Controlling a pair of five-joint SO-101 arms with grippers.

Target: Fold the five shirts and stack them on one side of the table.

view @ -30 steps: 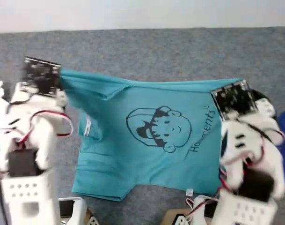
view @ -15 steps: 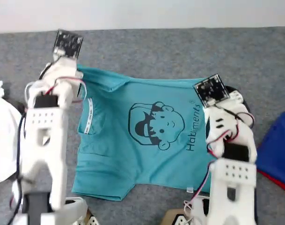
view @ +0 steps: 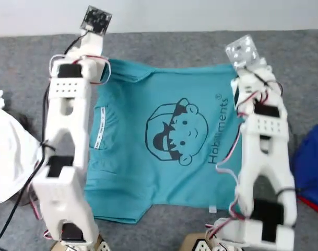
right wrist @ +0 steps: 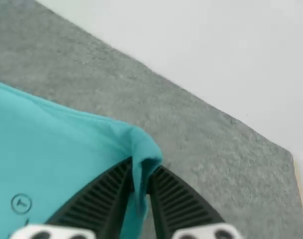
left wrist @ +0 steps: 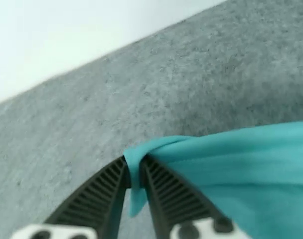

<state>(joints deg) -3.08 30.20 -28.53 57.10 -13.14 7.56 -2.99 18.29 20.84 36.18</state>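
Observation:
A teal shirt (view: 169, 136) with a cartoon face print lies spread on the grey table (view: 169, 47). My left gripper (view: 98, 39) holds its far left corner; in the left wrist view the gripper (left wrist: 135, 169) is shut on a pinch of the teal shirt (left wrist: 231, 159). My right gripper (view: 241, 55) holds the far right corner, and the right wrist view has that gripper (right wrist: 141, 174) shut on a fold of the teal shirt (right wrist: 56, 154). Both arms stretch far toward the back edge.
A white garment (view: 7, 151) lies bunched at the left edge. A blue shirt with a red edge (view: 310, 167) sits at the right edge. A pale wall (view: 159, 15) runs behind the table's far edge.
Both arms have extended toward the back of the table, pulling the teal shirt's far edge with them. The shirt now lies flatter and more stretched out.

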